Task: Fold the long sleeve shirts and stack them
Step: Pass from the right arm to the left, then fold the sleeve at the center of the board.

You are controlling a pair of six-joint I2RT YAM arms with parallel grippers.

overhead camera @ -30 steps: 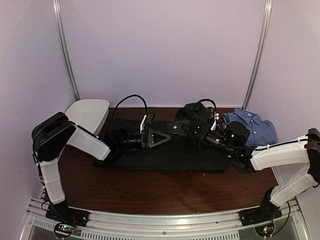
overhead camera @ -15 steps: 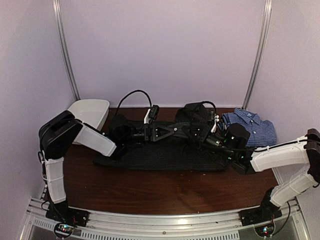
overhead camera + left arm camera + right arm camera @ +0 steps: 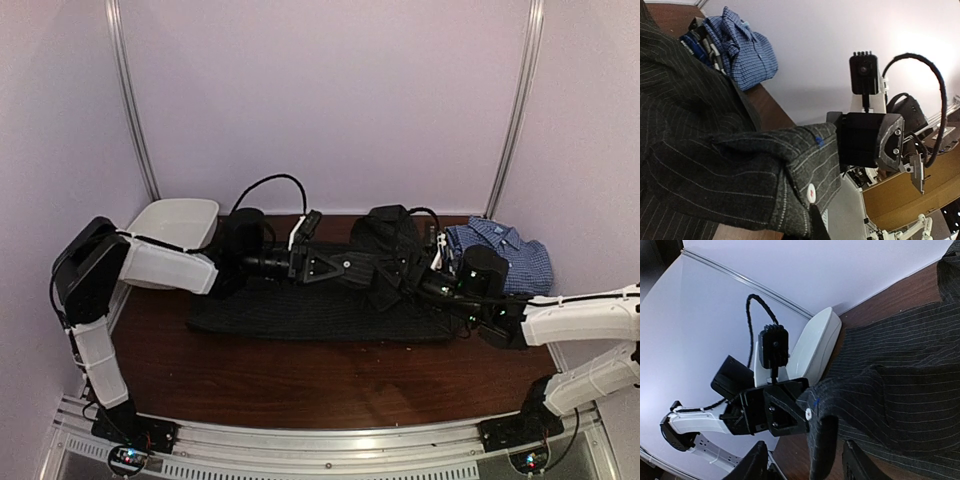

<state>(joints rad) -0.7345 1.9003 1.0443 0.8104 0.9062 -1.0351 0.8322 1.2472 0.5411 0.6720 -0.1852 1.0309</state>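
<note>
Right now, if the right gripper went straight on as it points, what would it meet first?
The black shirt's cuff, inside the open right gripper; just behind it, probably, the left gripper clamping that cuff.

Both arms share one build — smooth white shell links joined by bulky black joint housings. The left arm [image 3: 160, 268] has a black cable [image 3: 262, 188] arching off its wrist, and a black finned camera [image 3: 774, 345] on a white bracket. The left gripper [image 3: 806, 412] is black and angular, with round screw heads. The right arm [image 3: 580, 318] matches. Each base [image 3: 128, 458] shows small green and red lights.
</note>
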